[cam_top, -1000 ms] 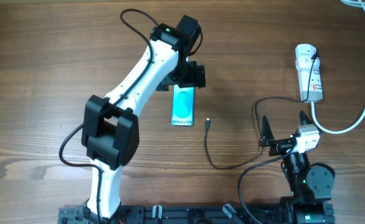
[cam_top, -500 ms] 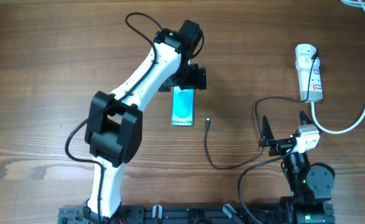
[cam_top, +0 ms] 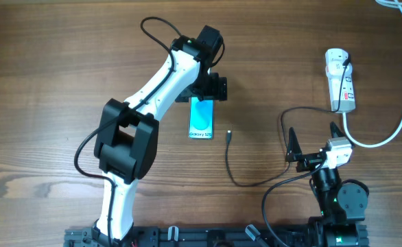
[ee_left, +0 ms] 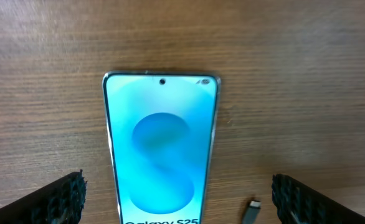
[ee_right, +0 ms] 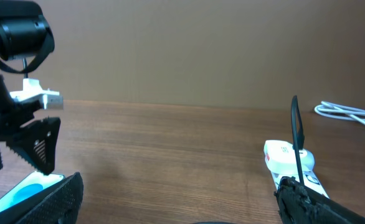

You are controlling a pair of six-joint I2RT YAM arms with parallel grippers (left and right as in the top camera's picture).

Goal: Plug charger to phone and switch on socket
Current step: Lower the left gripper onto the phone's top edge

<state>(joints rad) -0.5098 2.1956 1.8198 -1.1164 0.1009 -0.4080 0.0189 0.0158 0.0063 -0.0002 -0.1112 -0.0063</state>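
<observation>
Left arm [cam_top: 153, 89] has re-posed slightly over the last second: elbow swung a touch toward the phone [cam_top: 201, 118], wrist crept in with it; left jaws remain spread wide, holding nothing, hanging over the phone's far end, the one with the camera hole; left wrist view shows the phone [ee_left: 161, 149] flat on the surface [cam_top: 50, 68], centred between the two fingertips [ee_left: 64, 199], neither touching it; phone itself has not moved, text end still nearest the robot base; charger [cam_top: 239, 180] has not moved either, its connector tip [cam_top: 229, 135] lies on the surface just beside the phone's text-end corner, apart from it, also visible low in the left wrist view [ee_left: 252, 213]; socket [cam_top: 340, 81] sits well to the right of the phone, untouched, with a black plug apparently seated at its far end; right jaws are likewise released and empty, parked right of the phone and nearer the base than the socket, no motion there; reading: only fine alignment over the phone has happened, likely to pin or steady it; nothing plugged, whether the switch is already on cannot be read from these views; judged early in the task; next step probably needs the right arm [cam_top: 338, 195] to fetch the connector tip, and the port is presumably at the text end, so the left jaws' spot at the far end leaves that end free.
</observation>
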